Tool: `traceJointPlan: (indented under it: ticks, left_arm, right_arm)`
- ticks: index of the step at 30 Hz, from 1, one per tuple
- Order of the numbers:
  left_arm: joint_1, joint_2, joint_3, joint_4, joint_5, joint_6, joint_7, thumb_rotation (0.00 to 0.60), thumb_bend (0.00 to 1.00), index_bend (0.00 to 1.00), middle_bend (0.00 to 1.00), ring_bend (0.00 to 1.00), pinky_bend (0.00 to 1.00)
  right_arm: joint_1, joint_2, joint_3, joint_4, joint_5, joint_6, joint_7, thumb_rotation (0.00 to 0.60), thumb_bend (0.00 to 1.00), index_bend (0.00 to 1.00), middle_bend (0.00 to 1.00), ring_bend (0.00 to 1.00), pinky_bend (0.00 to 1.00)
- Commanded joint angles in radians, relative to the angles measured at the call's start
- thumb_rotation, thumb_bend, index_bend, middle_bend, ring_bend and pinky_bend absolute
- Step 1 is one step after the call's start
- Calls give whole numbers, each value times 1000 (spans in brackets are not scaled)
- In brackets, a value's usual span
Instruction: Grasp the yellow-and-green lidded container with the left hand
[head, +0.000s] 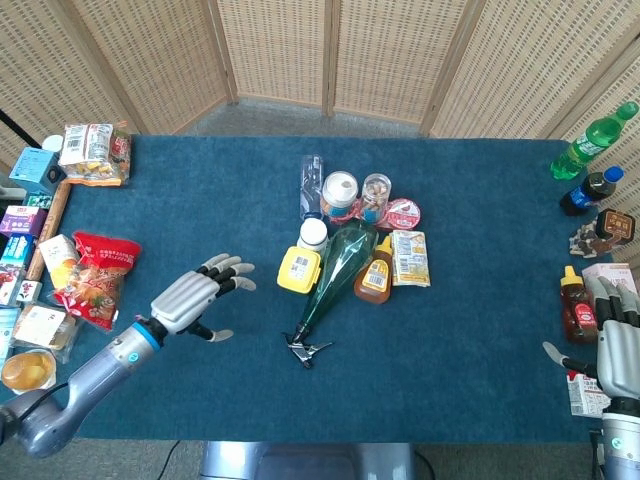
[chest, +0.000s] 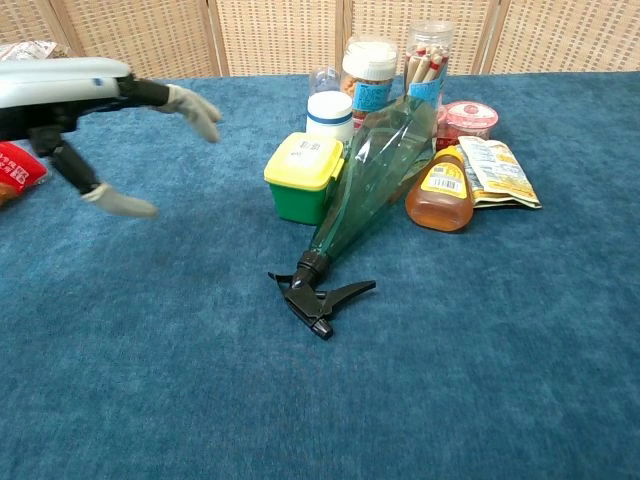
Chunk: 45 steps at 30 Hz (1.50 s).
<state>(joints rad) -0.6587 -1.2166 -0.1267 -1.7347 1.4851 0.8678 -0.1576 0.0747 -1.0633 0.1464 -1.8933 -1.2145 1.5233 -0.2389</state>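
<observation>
Left hand: left hand (head: 193, 297) hovers over the blue tabletop (head: 180, 210), fingers (chest: 196, 109) spread apart, holding nothing, at 9 o'clock of the container and well apart from it.
Container: small square container with yellow lid and green base (chest: 304, 177), white label on top, upright, in the middle of the tabletop.
Behind it: white-capped bottle (chest: 329, 113), touching at 12 o'clock.
Obstacle: green translucent spray bottle (chest: 372, 178) lies just beside it at 3 o'clock, black trigger (chest: 318, 294) toward 6 o'clock.
Farther right: amber honey bottle (chest: 442, 190).
Right hand: right hand (head: 621, 347) at the tabletop's far right edge, fingers apart, empty.
</observation>
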Motion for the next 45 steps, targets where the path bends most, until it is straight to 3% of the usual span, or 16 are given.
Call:
traceJointPlan:
  ticks: [1,13,25,37,45]
  left_arm:
    - [-33,-35,-15,18,-39,-31,31,600,245,227,101,0,0]
    - [-124,-162,-40,55,-166,-79,205,600,245,189,71,0,0]
    - [-195,-249,-25,87,-339,-85,449,600,245,169,80,0,0]
    - [-175,-183,15,57,-439,-46,502,600,245,142,85,0,0]
    - [-93,-77,73,24,-413,-36,389,600,245,128,86,0,0]
  right_arm:
    - [-6,4,-1,1,-3,6,4,515,0,0,87,0,102]
    - [-32,14,-2,14,-19,22,53,515,0,0,86,0,102]
    - [-56,12,-1,46,-45,41,119,515,0,0,86,0,101]
    - [-60,8,3,47,-70,40,144,515,0,0,86,0,101]
    - [-59,9,8,35,-90,47,142,516,0,0,82,0,103]
